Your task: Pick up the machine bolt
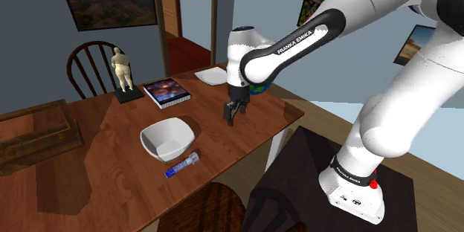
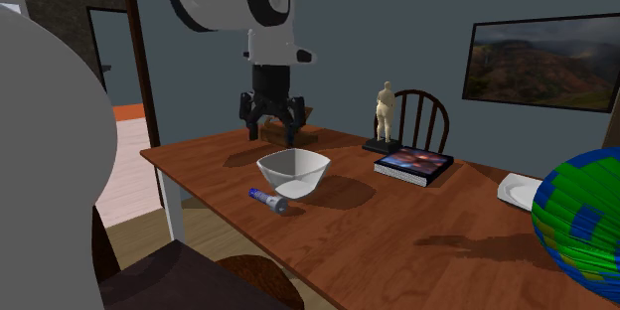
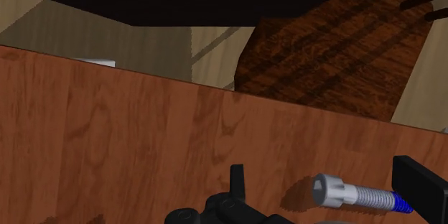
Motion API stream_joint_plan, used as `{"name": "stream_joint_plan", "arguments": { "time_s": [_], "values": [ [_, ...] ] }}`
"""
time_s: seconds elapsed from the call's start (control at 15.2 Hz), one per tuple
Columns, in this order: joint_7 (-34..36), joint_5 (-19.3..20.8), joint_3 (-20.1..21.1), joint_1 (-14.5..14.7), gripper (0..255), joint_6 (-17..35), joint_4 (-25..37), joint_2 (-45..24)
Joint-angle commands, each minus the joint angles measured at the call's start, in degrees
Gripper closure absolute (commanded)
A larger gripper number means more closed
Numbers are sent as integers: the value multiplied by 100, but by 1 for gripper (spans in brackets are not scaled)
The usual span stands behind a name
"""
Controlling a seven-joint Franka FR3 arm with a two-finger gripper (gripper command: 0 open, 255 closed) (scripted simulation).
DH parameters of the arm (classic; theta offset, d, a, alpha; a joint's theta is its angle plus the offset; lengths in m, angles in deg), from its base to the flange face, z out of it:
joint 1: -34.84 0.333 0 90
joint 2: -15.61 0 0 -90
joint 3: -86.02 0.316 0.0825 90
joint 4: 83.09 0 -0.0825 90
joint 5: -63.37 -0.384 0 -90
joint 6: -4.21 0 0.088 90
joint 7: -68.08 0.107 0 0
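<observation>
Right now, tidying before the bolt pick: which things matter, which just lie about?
Job: silver machine bolt with blue-tipped thread; black two-finger gripper, open.
Lying about: white bowl; book with colourful cover; cream figurine on black base; white square plate; blue-and-green globe.

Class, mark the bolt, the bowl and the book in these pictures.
bolt [image 3: 362, 194]: wrist view, on its shank.
bowl [image 1: 165, 143]: shoulder view, on its inner wall.
book [image 1: 167, 91]: shoulder view, on its cover.
</observation>
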Motion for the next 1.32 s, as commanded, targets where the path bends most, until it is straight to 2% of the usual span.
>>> {"name": "stream_joint_plan", "arguments": {
  "time_s": [0.0,0.26,0.59,0.92,1.12,1.25],
  "values": [
    [191,138,92,13,0,327,147,-453],
    [653,560,189,83,0,880,545,-1406],
    [1252,1176,86,343,0,1366,1222,-2595],
    [1707,1641,-159,729,0,1640,2084,-3741],
    [1890,1817,-305,962,0,1716,2689,-4416],
    [1928,1856,-351,1019,0,1770,2826,-4606]
  ]
}}
